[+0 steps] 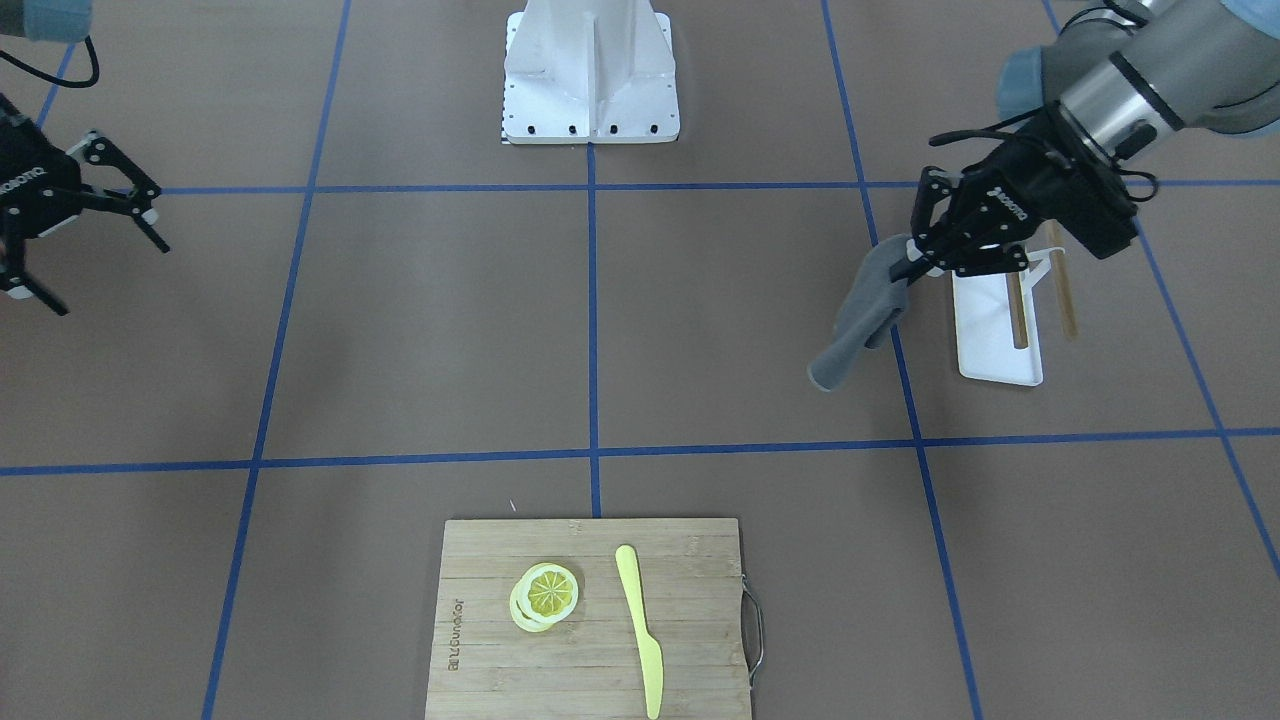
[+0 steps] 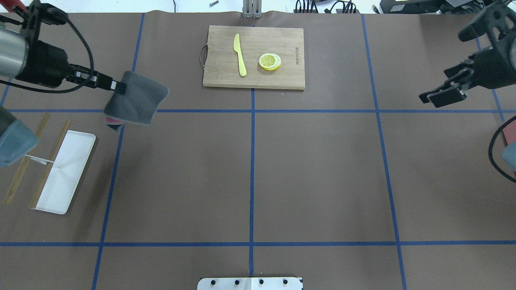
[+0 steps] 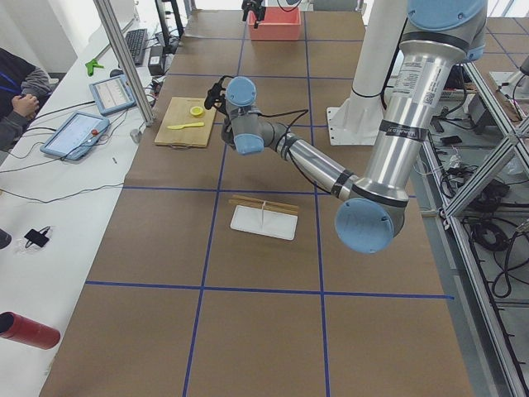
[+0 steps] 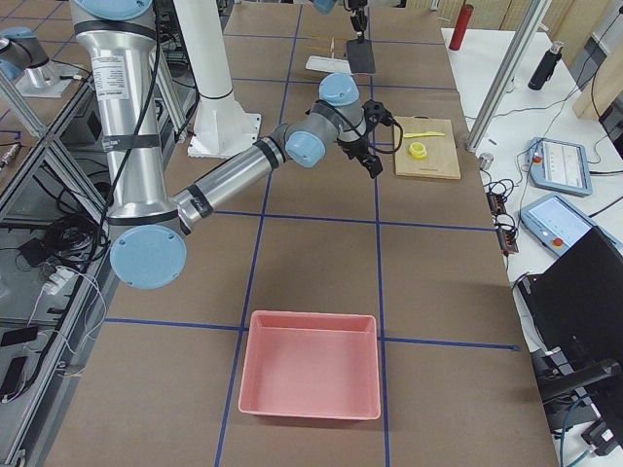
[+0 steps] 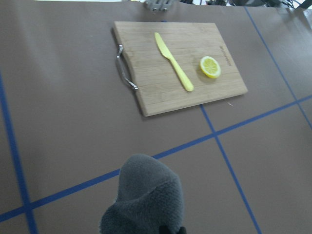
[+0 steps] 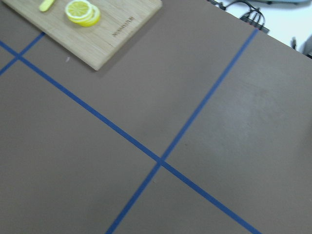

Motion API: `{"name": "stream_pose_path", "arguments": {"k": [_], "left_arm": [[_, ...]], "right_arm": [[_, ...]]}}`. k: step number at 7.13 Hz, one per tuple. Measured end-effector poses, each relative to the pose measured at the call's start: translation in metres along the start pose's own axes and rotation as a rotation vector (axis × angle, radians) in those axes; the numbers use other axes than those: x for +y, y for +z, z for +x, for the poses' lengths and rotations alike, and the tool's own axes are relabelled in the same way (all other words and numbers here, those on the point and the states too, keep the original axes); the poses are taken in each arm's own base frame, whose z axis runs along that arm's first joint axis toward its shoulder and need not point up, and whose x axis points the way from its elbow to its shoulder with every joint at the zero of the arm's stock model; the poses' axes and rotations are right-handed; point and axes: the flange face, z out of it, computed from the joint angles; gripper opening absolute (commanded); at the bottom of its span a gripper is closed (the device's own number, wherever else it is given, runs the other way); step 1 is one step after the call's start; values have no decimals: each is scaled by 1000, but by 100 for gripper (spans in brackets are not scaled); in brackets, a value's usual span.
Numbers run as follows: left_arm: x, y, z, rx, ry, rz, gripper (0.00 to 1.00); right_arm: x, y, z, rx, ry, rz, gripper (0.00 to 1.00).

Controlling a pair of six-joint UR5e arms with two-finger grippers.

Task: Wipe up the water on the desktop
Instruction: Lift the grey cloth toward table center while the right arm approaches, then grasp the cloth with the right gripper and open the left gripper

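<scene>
Overhead view, left to right.

Upper left: left gripper (image 2: 117,85) was pinched shut on one edge of the grey cloth (image 2: 137,102). The rest of the cloth hung free below the fingers. From the front view I couldn't tell whether its low end touched the desktop (image 2: 322,173) or hung just above it.

Lower left: white tray (image 2: 66,169) with two wooden sticks (image 2: 24,161) beside it, near the cloth but apart from it.

Top centre: cutting board (image 2: 221,60) carrying the yellow knife (image 2: 240,54) and the lemon slices (image 2: 270,61), well right of the cloth.

Upper right: right gripper (image 2: 435,85) hovered with its jaws spread wide and nothing in them.

The desktop filled the frame, brown with a blue tape grid, directly below the cloth and running off to its right. I couldn't make out a puddle in any view; the right wrist view showed only a faint dull patch, too vague to call.

My read: the left arm was the one to wipe, since it held the cloth. The cloth's long axis ran down and away from the fingers, so it needed lowering flat before any sweep. I couldn't fix the sweep direction without seeing the water.
</scene>
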Motion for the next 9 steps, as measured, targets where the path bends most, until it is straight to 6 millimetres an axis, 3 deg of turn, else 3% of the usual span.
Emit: {"name": "stream_pose_path", "arguments": {"k": [3,5,9], "left_arm": [[-6,60,94,147,115,-58,0],[-1,80,146,236,175,-74,0],[5,84,192,342,208,-64,0]], "right_arm": [[-50,27,-75,-114,-279,41,100],[-69,40,-120,-179,-426,66,100],[-79,70,-189,-172,-566,91,98]]}}
